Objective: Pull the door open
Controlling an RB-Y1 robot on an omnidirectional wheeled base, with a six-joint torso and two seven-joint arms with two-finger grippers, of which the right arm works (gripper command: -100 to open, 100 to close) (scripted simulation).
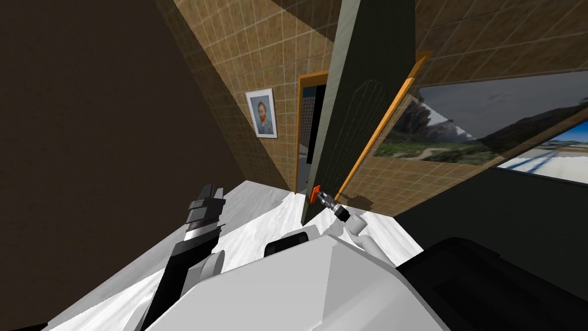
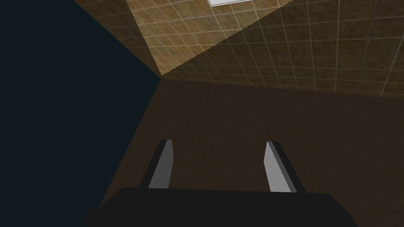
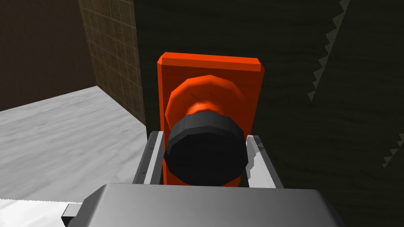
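Observation:
The dark green door [image 1: 356, 115] stands partly swung out of its orange frame [image 1: 376, 129]. It carries an orange handle plate [image 3: 211, 79] with a black round knob [image 3: 205, 151]. My right gripper [image 3: 205, 157] is shut on that knob, one finger pressing each side. In the head view the right gripper [image 1: 322, 198] meets the orange plate [image 1: 314, 194] at the door's lower edge. My left gripper [image 1: 209, 192] hangs off to the left, away from the door, and in its wrist view the left gripper [image 2: 219, 165] stands open with nothing between its fingers.
A brown tiled wall [image 1: 241, 63] with a framed portrait [image 1: 262, 112] runs behind the door, beside the door's orange-framed doorway [image 1: 307, 120]. A dark brown wall [image 1: 103, 126] closes the left side. The floor [image 1: 252, 212] is pale grey. A large landscape picture [image 1: 459, 126] hangs on the right.

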